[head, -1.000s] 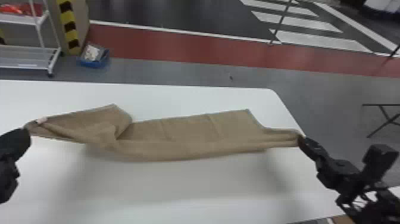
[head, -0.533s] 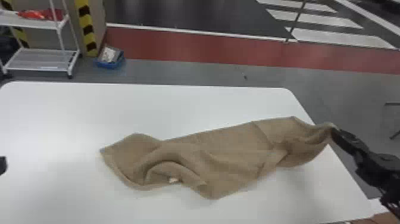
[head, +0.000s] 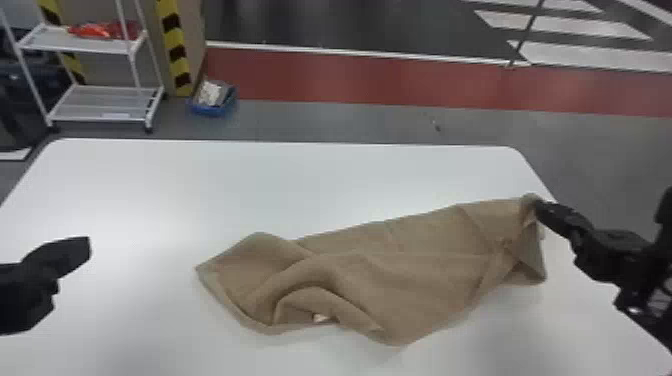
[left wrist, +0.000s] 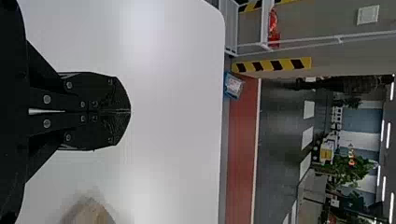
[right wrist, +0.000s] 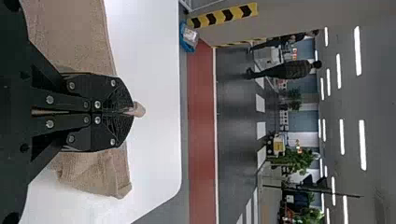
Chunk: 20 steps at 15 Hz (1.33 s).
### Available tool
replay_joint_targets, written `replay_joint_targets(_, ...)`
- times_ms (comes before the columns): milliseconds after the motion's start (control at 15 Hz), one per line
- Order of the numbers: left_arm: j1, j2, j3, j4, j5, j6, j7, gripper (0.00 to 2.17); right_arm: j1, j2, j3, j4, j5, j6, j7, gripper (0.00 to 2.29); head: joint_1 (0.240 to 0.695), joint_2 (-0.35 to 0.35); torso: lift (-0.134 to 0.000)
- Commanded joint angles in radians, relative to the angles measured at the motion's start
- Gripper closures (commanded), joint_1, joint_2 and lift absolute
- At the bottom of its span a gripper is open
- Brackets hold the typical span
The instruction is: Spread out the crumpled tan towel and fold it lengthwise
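Evidently light and limp, the tan towel (head: 400, 270) is pinched in the right gripper (right wrist: 132, 111); the left gripper (left wrist: 130, 111), closed and empty, should take the loose left-end corner (head: 204, 270).

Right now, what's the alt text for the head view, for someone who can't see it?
A rumpled tan towel on a white table, its far right corner pinched by the robot's right end effector. The left end effector is over the table's left side, apart from the towel. Beyond stand a white shelf rack and a blue bin.
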Motion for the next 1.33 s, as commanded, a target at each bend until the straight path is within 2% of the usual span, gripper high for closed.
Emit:
replay_joint_targets(0,0.027,-0.001,-0.035,0.041,-0.005,-0.076,-0.014,1.78,0.026,-0.003,0.000,0.064,0.028,-0.051,0.003,1.41,0.695,-0.157,-0.124)
replay_joint_targets(133,0.050,-0.003,-0.083,0.062,-0.003,-0.126,-0.038,1.75,0.066,-0.003,-0.012,0.093,0.028,-0.115,0.001,1.41,0.695,-0.178,-0.124)
replay_joint_targets(267,0.051,-0.009,-0.172,0.094,-0.019,-0.230,-0.034,1.55,0.094,0.006,-0.031,0.118,0.020,-0.152,0.001,1.41,0.695,-0.228,-0.124)
replay_joint_targets(333,0.051,-0.012,-0.202,0.097,-0.025,-0.245,-0.023,1.48,0.109,0.011,-0.035,0.121,0.016,-0.180,0.001,1.41,0.695,-0.248,-0.124)
replay_joint_targets(467,0.077,-0.012,-0.259,0.079,-0.022,-0.245,-0.015,1.15,0.131,0.018,-0.037,0.139,0.014,-0.220,-0.001,1.41,0.695,-0.287,-0.124)
replay_joint_targets(533,0.093,-0.012,-0.284,0.058,-0.016,-0.245,-0.014,1.12,0.134,0.018,-0.038,0.150,0.014,-0.229,0.001,1.41,0.695,-0.326,-0.124)
replay_joint_targets(667,0.120,-0.006,-0.340,0.025,-0.019,-0.248,-0.023,0.55,0.134,0.017,-0.040,0.168,0.013,-0.244,0.001,1.41,0.695,-0.350,-0.124)
replay_joint_targets(733,0.128,-0.001,-0.365,0.025,-0.036,-0.267,-0.032,0.43,0.134,0.018,-0.040,0.170,0.010,-0.247,-0.001,1.41,0.695,-0.350,-0.124)
replay_joint_targets(933,0.139,0.003,-0.451,0.059,-0.161,-0.377,-0.018,0.44,0.135,0.023,-0.038,0.168,0.002,-0.247,0.003,1.41,0.695,-0.350,-0.124)
replay_joint_targets(1267,0.123,0.003,-0.527,0.120,-0.197,-0.396,-0.006,0.44,0.141,0.023,-0.032,0.168,0.002,-0.247,0.003,1.41,0.695,-0.350,-0.124)
